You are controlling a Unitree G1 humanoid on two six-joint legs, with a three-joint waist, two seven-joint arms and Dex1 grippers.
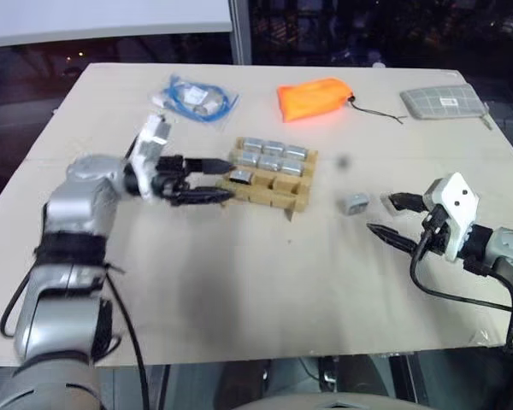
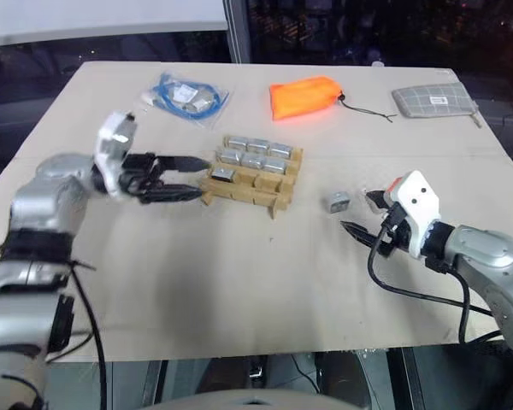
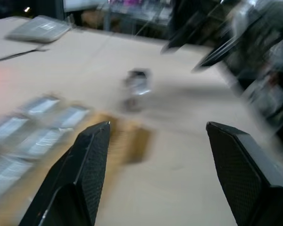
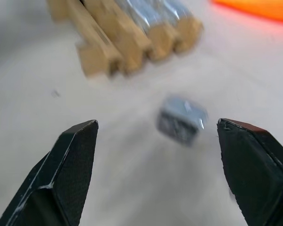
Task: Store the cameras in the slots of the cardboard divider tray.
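Cardboard divider tray (image 1: 274, 184) sits a little past the middle of the table (image 1: 239, 273), and from my seat I count seven cameras (image 1: 274, 155) in its slots: two full rows of three at the far side and one in the near row's left slot. The two near slots to its right look empty.

My left gripper (image 1: 218, 178) lies level at the tray's 9 o'clock edge, pointing toward 3 o'clock. Its two black fingers are spread apart with nothing between them; the upper tip is at the tray's left wall, the lower tip at the near left corner. I can't tell whether either tip touches the cardboard. In the left wrist view the fingers (image 3: 85, 174) stand wide, with the tray blurred beyond them.

One loose camera (image 1: 355, 202) lies on the bare table at the tray's 3 o'clock, clear of the cardboard. My right gripper (image 1: 395, 219) is just at that camera's 4 o'clock, aimed toward 10 o'clock, fingers released and empty. The right wrist view puts the loose camera (image 4: 181, 120) between the two spread fingertips (image 4: 70, 160) but farther out, not touched.

At the table's far side, an orange pouch (image 1: 315, 99) lies at 12 o'clock, a grey checked pouch (image 1: 442, 101) at 2 o'clock, and a clear bag with blue cable (image 1: 194, 97) at 11 o'clock.
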